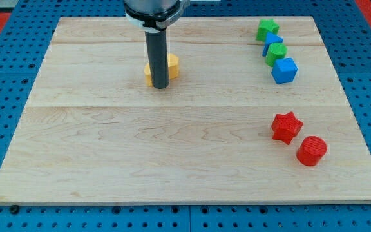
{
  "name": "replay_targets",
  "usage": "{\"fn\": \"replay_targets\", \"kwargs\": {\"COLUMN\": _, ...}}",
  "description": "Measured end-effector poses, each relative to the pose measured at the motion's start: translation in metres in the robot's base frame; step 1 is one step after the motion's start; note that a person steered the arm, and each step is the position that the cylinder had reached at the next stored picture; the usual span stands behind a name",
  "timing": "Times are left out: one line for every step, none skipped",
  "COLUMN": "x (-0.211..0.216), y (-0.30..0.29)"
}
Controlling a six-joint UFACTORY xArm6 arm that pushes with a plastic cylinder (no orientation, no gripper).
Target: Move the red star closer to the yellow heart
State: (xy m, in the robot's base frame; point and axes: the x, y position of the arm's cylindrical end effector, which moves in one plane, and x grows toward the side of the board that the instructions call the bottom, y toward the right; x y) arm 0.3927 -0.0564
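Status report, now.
My tip at the yellow heart, partly hiding it. Red star far toward view's right, near red cylinder. Path between clear.

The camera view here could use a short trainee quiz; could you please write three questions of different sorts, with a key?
1. True or false: my tip touches the red star.
2. Which block lies nearest the red star? A) red cylinder B) blue cube C) yellow block
3. Fill in: the green star sits at the view's top ____.

Key:
1. False; my tip stands in front of the yellow block, partly hiding it, far to the view's left of the red star.
2. A
3. right
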Motion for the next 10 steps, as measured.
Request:
{"fn": "replay_targets", "kwargs": {"x": 0.000, "y": -0.021}}
{"fn": "replay_targets", "kwargs": {"x": 0.000, "y": 0.002}}
{"fn": "replay_targets", "kwargs": {"x": 0.000, "y": 0.085}}
{"fn": "replay_targets", "kwargs": {"x": 0.001, "y": 0.179}}
{"fn": "replay_targets", "kwargs": {"x": 0.030, "y": 0.244}}
{"fn": "replay_targets", "kwargs": {"x": 0.081, "y": 0.265}}
{"fn": "replay_targets", "kwargs": {"x": 0.108, "y": 0.259}}
{"fn": "replay_targets", "kwargs": {"x": 0.126, "y": 0.218}}
{"fn": "replay_targets", "kwargs": {"x": 0.128, "y": 0.177}}
{"fn": "replay_targets", "kwargs": {"x": 0.120, "y": 0.142}}
